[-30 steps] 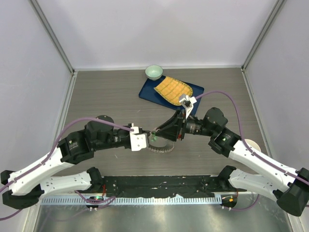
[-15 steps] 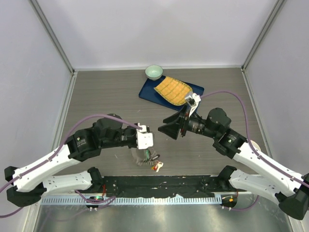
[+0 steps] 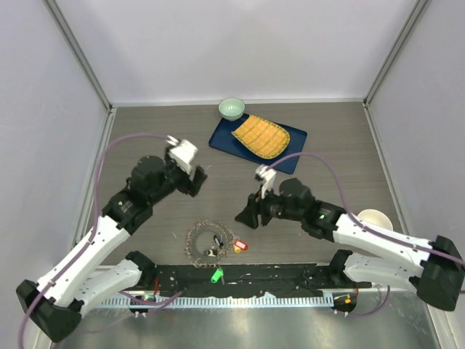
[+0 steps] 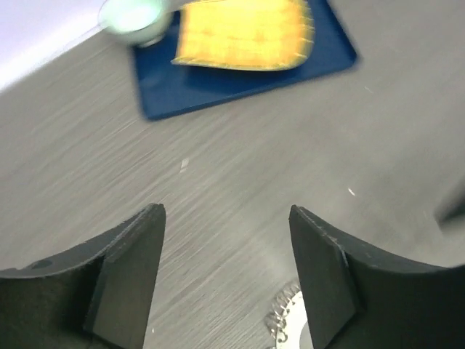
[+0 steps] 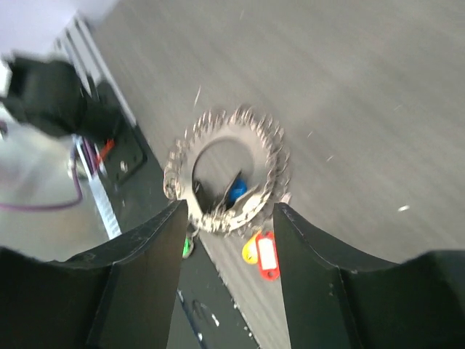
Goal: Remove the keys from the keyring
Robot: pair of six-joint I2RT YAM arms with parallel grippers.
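The keyring (image 3: 209, 243) lies flat on the table near the front edge, fringed with small silvery rings (image 5: 270, 149). A blue-headed key (image 5: 236, 190) sits inside the ring. Red (image 5: 267, 254) and yellow (image 5: 251, 249) tagged keys lie just beside it, and a green one (image 3: 216, 275) rests on the black base plate. My right gripper (image 3: 245, 217) hovers open just right of the ring, which shows between its fingers (image 5: 145, 254) in the right wrist view. My left gripper (image 3: 195, 179) is open, raised well behind the ring; only the ring's edge (image 4: 287, 320) shows in its view.
A blue mat (image 3: 290, 149) with a yellow cloth (image 3: 260, 136) lies at the back centre, a small green bowl (image 3: 232, 108) behind it. A white cup (image 3: 374, 218) stands at the right by my right arm. Grey walls enclose the table.
My left gripper opened, let go of the keyring and swung back and left. The ring dropped flat onto the table near the front. My right gripper moved down.
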